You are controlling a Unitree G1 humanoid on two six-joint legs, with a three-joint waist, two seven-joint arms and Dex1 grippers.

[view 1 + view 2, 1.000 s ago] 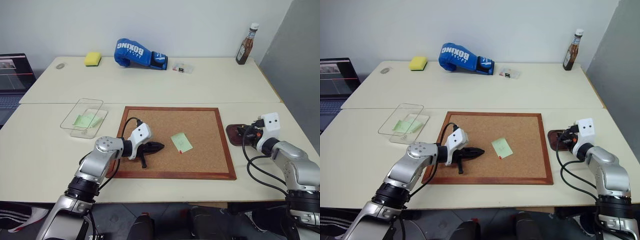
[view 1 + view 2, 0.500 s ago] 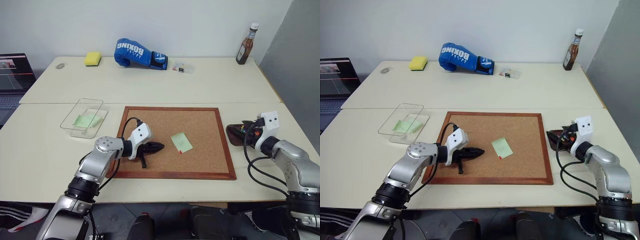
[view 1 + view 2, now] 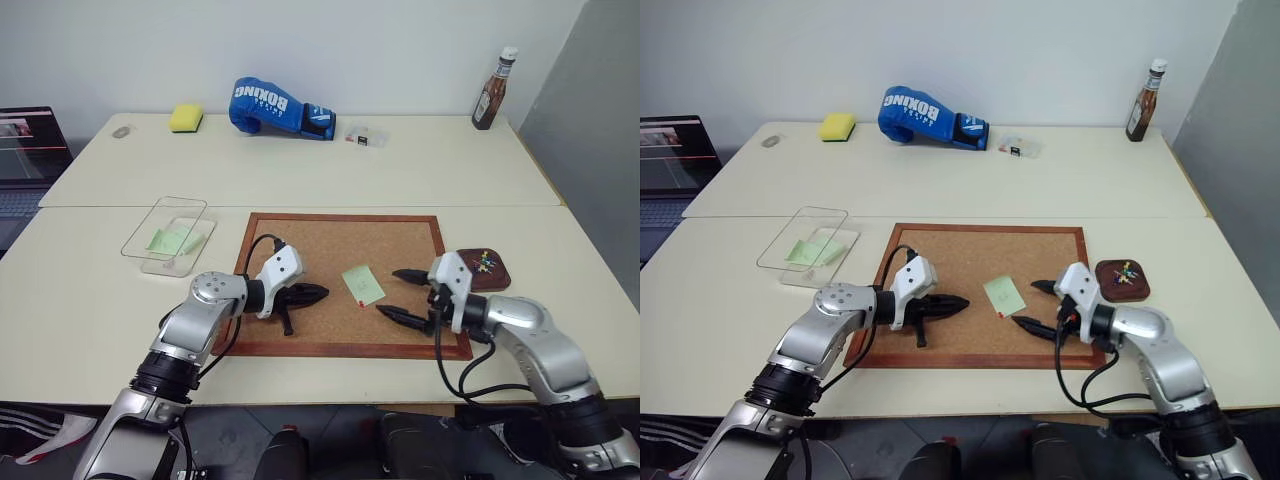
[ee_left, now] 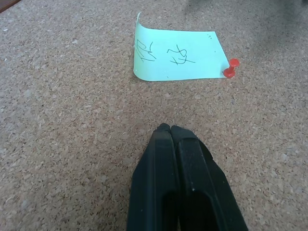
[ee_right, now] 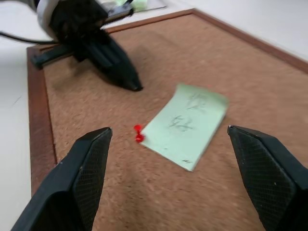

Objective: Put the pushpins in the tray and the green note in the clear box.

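The green note [image 3: 364,284] lies on the cork board [image 3: 340,217], held at its near corner by a red pushpin [image 3: 360,303], which also shows in the wrist views [image 4: 232,69] [image 5: 138,134]. My left gripper [image 3: 322,293] rests shut on the cork just left of the note, empty. My right gripper [image 3: 388,291] hovers wide open just right of the note, pointing at it, nothing between its fingers. The reddish-brown tray [image 3: 497,282] sits off the board's right edge and holds several small coloured pins. The clear box [image 3: 140,226] stands left of the board with pale green slips inside.
At the table's back are a blue boxing glove [image 3: 275,107], a yellow sponge [image 3: 184,117], a tiny clear case [image 3: 365,135] and a brown sauce bottle [image 3: 494,90]. A laptop [image 3: 25,150] sits at the far left.
My right gripper left the tray, swung left over the cork board, and opened wide facing the note. The tray now shows uncovered. The left arm stayed still.
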